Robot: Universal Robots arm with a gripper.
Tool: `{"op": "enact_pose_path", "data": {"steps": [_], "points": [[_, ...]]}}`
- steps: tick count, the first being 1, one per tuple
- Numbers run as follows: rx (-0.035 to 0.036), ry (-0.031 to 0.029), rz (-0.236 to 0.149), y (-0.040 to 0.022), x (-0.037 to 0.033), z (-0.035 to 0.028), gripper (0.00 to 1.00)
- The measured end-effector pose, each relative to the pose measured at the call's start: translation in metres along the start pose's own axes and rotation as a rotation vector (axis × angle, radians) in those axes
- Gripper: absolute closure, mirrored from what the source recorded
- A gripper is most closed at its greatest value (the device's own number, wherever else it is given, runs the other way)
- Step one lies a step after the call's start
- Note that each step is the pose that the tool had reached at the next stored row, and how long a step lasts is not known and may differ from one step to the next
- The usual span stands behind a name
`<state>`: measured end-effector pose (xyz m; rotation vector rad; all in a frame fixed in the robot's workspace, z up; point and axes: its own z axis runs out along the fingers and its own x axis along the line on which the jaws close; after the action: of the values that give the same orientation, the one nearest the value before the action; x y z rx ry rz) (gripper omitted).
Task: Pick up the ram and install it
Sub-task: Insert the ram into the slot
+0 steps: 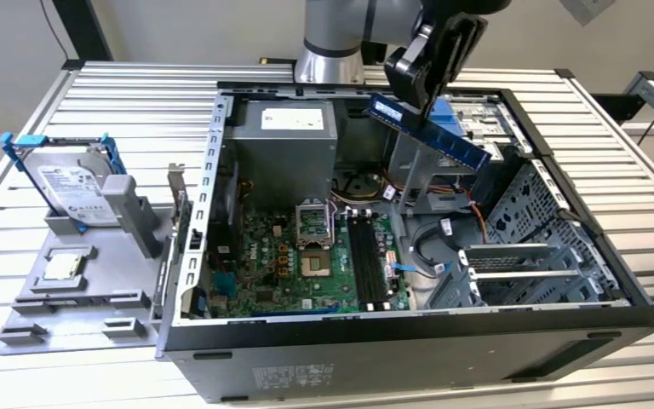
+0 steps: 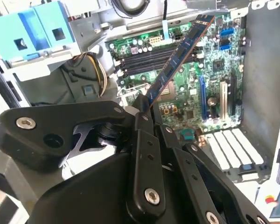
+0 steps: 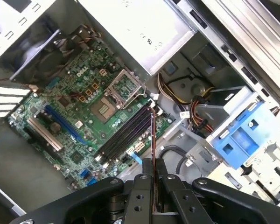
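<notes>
My gripper [image 1: 415,102] is shut on the ram [image 1: 458,146], a long blue-green stick with black chips. It holds the stick tilted in the air above the open computer case [image 1: 418,336], over the drive-cage side. In the second wrist view the ram [image 2: 179,53] juts out from the gripper [image 2: 147,112] toward the motherboard. In the first wrist view the ram [image 3: 152,140] shows edge-on, rising from the gripper [image 3: 154,175] at an angle to the black memory slots [image 3: 126,133]. Those slots [image 1: 367,251] lie well below the stick, beside the processor socket [image 1: 313,234].
A grey power supply [image 1: 287,141] fills the case's far end. Cables and a blue drive bracket [image 3: 240,140] sit beside the slots. On the exterior view's left, a grey fixture [image 1: 77,298] carries a hard drive in a blue bracket [image 1: 71,183] and a small silver chip [image 1: 64,266].
</notes>
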<state>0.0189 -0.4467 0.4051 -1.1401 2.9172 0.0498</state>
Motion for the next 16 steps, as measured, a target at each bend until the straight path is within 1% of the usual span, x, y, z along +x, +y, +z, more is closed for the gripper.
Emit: {"op": "enact_pose_path", "data": {"steps": [16], "points": [[0.0053, -0.0068, 0.259, 0.0, 0.0, 0.0, 1.0]]}}
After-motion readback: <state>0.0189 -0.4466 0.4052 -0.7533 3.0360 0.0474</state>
